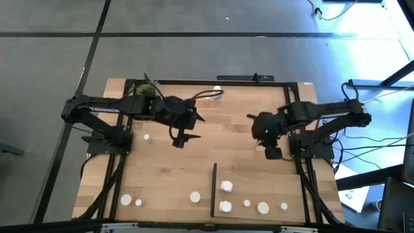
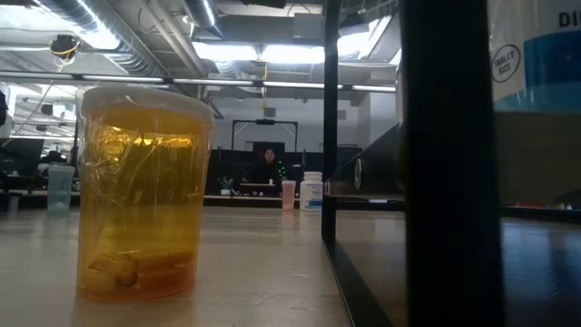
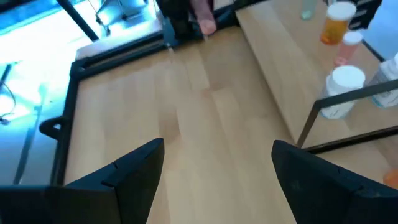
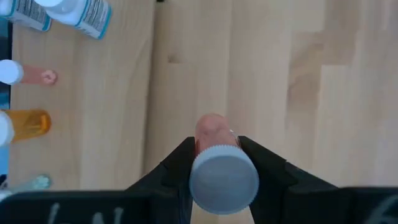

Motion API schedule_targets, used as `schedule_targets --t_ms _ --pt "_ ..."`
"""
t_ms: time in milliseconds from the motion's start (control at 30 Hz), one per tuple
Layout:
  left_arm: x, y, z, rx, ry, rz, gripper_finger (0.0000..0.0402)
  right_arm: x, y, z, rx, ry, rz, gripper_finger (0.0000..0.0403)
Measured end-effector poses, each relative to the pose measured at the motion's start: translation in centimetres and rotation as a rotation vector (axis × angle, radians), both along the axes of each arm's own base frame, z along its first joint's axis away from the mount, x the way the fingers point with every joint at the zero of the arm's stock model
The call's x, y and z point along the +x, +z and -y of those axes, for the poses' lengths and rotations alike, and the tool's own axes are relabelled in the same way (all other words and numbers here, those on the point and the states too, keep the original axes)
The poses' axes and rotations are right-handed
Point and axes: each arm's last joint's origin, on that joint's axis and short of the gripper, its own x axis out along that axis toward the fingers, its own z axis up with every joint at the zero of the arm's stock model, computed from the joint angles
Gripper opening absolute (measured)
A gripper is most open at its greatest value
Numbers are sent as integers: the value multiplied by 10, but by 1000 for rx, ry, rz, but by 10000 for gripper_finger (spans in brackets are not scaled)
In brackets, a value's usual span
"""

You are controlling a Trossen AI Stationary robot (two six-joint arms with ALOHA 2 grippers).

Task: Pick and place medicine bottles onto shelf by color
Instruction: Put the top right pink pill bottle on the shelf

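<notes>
My right gripper [image 4: 214, 146] is shut on a pinkish medicine bottle with a white cap [image 4: 224, 180], above the table's right side [image 1: 272, 153]. My left gripper [image 1: 179, 137] hangs open over the table's middle left, with only bare wood between its fingers [image 3: 217, 174]. The shelf [image 1: 272, 188] lies at the near right, a black strip [image 1: 213, 191] along its left edge. Several bottles stand on it, among them a white one [image 1: 226, 186] and, in the left wrist view, an orange one [image 3: 336, 25]. My right gripper pinches the pinkish bottle between its two fingers [image 4: 177, 165], on opposite sides of the body just under the cap [image 4: 208, 134]. The fingers come from above, pointing steeply down. The bottle hangs cap up toward the wrist, its bottom apparently clear of the table.
More bottles stand on the tabletop at the near left [image 1: 126, 199], near middle [image 1: 195, 196] and left [image 1: 147, 138]. A green potted plant [image 1: 145, 90] sits at the far left. An orange bottle [image 2: 141, 191] fills the low view, beside the shelf's black upright [image 2: 329, 136].
</notes>
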Motion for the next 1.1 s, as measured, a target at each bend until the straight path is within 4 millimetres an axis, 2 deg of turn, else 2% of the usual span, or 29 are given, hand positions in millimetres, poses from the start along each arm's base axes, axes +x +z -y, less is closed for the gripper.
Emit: schedule_targets --t_ms 167,533,800,1100 --pt "1 -3 9 1 -30 -13 292 16 -10 -24 13 8 -50 113" --pt "-4 -5 53 -41 -152 -27 292 41 -1 -82 25 103 -35 113" --pt "-9 -5 76 -57 -208 -31 292 49 -21 -116 18 167 -61 113" --pt "-14 -5 91 -95 -231 -39 292 57 -38 -137 23 156 -83 113"
